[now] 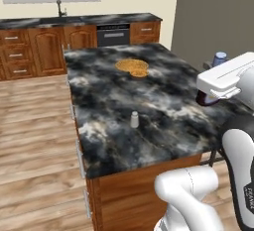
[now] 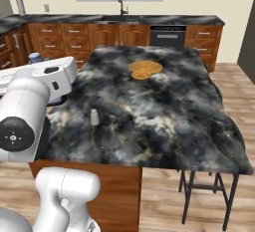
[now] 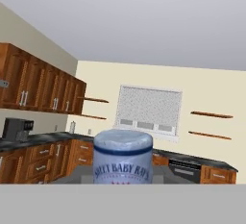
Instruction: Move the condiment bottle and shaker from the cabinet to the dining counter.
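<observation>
The small dark brown condiment bottle [image 3: 123,156] with its pale cap is clamped in the two-finger gripper [image 1: 212,95], held above the edge of the black-and-grey marbled dining counter [image 1: 163,106]. The tiny pale shaker [image 1: 134,119] stands upright on that counter, near its front edge.

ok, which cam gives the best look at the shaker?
Left base view: the shaker stands upright and unobstructed on the dining counter, near its front edge. The right base view shows it too, about the same size, close beside the arm.
</observation>
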